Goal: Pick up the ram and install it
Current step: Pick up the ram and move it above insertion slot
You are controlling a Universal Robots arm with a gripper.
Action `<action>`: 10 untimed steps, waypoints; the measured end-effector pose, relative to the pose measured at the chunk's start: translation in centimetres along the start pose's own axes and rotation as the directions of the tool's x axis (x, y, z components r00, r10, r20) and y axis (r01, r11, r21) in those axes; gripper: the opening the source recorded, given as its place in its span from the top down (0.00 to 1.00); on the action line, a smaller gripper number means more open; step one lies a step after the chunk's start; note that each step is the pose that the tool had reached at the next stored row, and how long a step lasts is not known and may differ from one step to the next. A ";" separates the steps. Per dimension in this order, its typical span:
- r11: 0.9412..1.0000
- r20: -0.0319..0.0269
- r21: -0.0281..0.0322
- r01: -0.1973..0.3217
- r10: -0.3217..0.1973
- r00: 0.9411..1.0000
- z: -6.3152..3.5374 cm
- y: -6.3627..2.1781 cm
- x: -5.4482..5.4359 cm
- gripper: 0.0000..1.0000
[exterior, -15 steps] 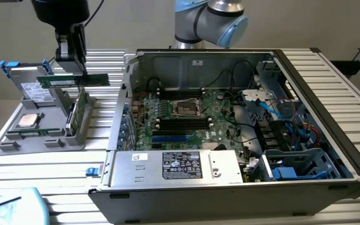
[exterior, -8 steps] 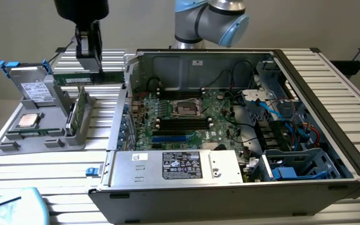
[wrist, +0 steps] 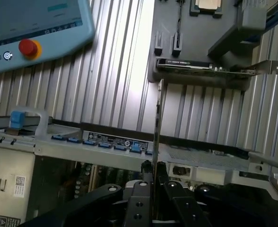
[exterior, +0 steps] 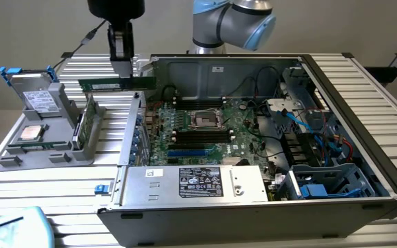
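The tool (exterior: 124, 74) is clenched on the top edge of the ram (exterior: 102, 84), holding it level in the air, with the side wall of the open computer case (exterior: 131, 124) below the tool.

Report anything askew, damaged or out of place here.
Nothing stands out. The ram is clamped level in the gripper, in the air beside the open computer case, not in a slot yet. No spill or damage shows on the motherboard or the grey parts holder.
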State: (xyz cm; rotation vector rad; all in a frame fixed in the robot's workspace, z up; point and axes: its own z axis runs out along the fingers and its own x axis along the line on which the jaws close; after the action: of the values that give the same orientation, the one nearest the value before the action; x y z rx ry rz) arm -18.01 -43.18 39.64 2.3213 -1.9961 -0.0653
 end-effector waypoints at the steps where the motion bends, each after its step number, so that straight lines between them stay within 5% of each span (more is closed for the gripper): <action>1: 1.000 0.000 0.000 0.000 0.000 1.000 -0.08 -0.44 0.1 0.86; 10: 1.000 0.000 0.000 0.000 0.000 1.000 -0.71 -4.30 0.7 0.86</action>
State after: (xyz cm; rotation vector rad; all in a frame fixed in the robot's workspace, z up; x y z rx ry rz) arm -13.61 -43.18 39.98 2.3212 -1.9962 -0.0653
